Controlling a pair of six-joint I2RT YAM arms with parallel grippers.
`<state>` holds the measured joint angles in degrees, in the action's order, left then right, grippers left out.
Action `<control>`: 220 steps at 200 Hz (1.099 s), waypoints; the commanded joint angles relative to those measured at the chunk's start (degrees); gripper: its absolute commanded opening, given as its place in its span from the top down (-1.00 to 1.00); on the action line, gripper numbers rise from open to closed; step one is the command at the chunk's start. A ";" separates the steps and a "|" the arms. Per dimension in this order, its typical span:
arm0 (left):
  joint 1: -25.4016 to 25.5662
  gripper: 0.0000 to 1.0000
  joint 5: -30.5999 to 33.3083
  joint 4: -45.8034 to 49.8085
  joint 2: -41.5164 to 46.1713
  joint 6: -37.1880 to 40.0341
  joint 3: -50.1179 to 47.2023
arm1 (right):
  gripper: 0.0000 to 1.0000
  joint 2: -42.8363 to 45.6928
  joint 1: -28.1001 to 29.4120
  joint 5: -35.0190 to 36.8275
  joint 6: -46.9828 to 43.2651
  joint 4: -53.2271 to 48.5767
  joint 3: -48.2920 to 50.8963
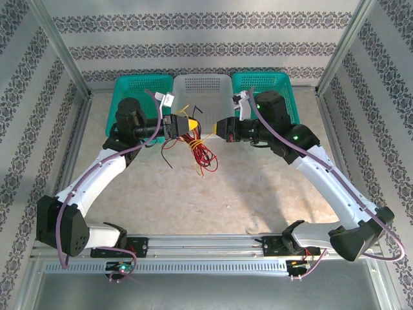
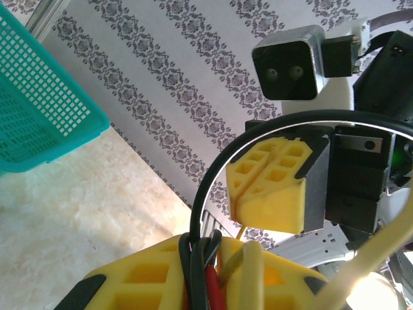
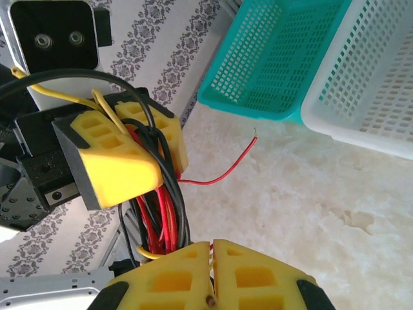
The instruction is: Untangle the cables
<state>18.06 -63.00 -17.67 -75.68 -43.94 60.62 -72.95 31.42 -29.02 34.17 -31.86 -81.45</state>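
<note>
My top camera sits high behind my bases at 6 o'clock, looking down the bench toward 12. My wrist cameras ride close behind my left end effector and right end effector, facing each other and sharing the cables.

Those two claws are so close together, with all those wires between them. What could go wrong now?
The left fingers clamp just some of the cables, so pulling might tighten the tangle. The right fingers are shut close by; whether they caught a wire is unclear, so they may pull away empty.
</note>
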 commanded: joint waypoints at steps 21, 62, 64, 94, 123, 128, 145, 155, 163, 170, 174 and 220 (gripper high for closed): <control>1.91 1.00 -5.25 -11.36 0.00 -7.99 -0.94 | 1.00 -5.00 -4.30 0.66 -1.64 -2.88 -9.96; 3.36 1.00 -1.94 -39.77 -1.53 -28.48 -2.45 | 1.00 -6.60 -8.57 -3.40 3.80 5.08 -5.69; 3.42 1.00 -1.68 -40.37 -1.56 -28.81 -2.44 | 1.00 -6.53 -8.52 -3.48 4.08 5.52 -5.40; 3.71 1.00 8.13 -43.23 1.59 -26.97 -4.77 | 1.00 -3.93 -8.93 -6.25 12.83 19.71 5.16; 5.27 1.00 17.21 -37.94 5.29 -18.85 -7.21 | 1.00 -0.72 -7.54 -7.41 24.43 37.69 18.37; 5.59 1.00 18.95 -38.14 5.69 -18.16 -7.82 | 1.00 -0.12 -6.90 -6.75 25.19 38.85 20.21; 6.48 1.00 24.66 -43.98 4.99 -20.35 -9.82 | 1.00 1.67 -4.84 -4.47 27.97 43.35 26.01; 7.09 1.00 26.96 -48.68 3.04 -23.04 -10.28 | 1.00 2.25 -3.66 -3.76 29.70 46.18 28.77; 7.55 1.00 28.33 -51.67 1.27 -25.02 -10.36 | 1.00 2.58 -3.07 -3.34 30.72 48.04 30.59; 8.02 1.00 29.65 -54.04 -0.26 -26.05 -10.35 | 1.00 2.80 -2.51 -2.77 31.71 49.64 32.01; 8.24 1.00 30.52 -54.87 -0.88 -26.26 -10.35 | 1.00 3.04 -2.27 -2.28 32.18 50.35 32.76; 9.82 1.00 48.05 -45.65 0.32 -14.08 -7.92 | 1.00 5.55 0.97 0.00 35.00 53.46 38.09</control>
<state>26.87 -28.73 -61.54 -78.48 -65.28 49.56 -69.71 30.35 -30.96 67.05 18.55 -46.00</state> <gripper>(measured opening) 0.152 0.053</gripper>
